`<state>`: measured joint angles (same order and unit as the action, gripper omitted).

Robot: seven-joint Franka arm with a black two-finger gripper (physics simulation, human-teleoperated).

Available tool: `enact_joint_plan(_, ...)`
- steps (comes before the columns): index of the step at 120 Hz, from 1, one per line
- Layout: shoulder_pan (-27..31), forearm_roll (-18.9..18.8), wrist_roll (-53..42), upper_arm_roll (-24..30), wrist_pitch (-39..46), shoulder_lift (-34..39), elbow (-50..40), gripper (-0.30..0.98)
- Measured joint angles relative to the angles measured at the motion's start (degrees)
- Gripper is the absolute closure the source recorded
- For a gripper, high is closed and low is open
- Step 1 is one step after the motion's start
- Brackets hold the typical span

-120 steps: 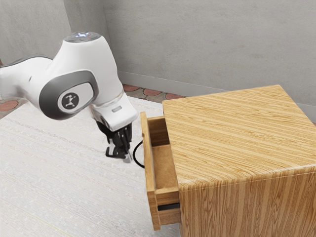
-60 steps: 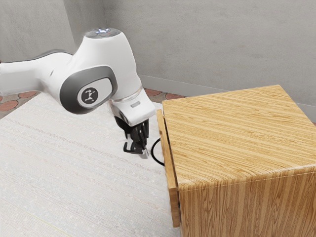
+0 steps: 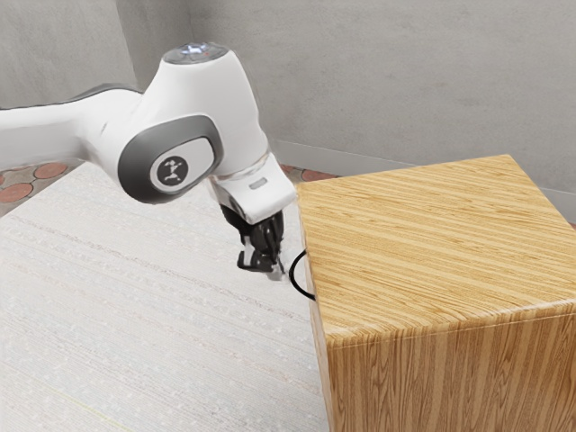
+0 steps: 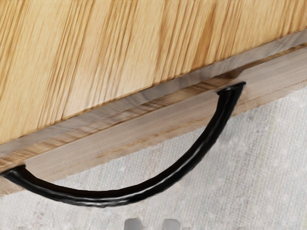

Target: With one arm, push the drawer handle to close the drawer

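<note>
- The tool (image 3: 276, 271) stood partly open, a modest gap between its two fingertips, with nothing held; it pointed down, near the outer bend of the black curved handle (image 4: 115, 198);
- the handle bowed outward from the drawer front (image 4: 120, 134), both its ends fixed there;
- the drawer front sat close along the wooden cabinet (image 3: 423, 243), the drawer in or almost in; whether it was fully flush, I could not tell;
- the pale bench (image 3: 162, 315) spread out beside the cabinet, under the arm (image 3: 54, 135).

Drawer handle (image 4: 144, 190) black (pale glints along it). Cabinet top (image 3: 432, 243) honey-yellow, brown-grained. Table (image 3: 135, 297) off-white, faintly streaked.
</note>
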<state>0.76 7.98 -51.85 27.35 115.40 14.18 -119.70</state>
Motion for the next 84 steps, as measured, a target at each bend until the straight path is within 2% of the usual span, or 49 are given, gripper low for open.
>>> enact_joint_plan(12, -0.46, 0.83, 1.21, -0.77, -2.05, 8.11, -3.56, 0.78)
enact_joint_plan(26, 0.93, 2.22, 5.21, -3.43, -7.58, 13.19, -3.44, 0.55)
enact_joint_plan(43, 9.8, 2.14, 12.64, -3.95, -12.95, 3.59, 12.62, 0.28)
enact_joint_plan(50, 4.7, 0.16, 16.05, -11.46, -14.63, 1.65, 16.32, 0.22)
enact_joint_plan(59, 0.28, -1.7, 20.02, -17.75, -16.38, -0.97, 18.83, 0.15)
enact_joint_plan(84, -0.76, -3.12, 28.87, -20.03, -18.21, -3.99, 20.32, 0.06)
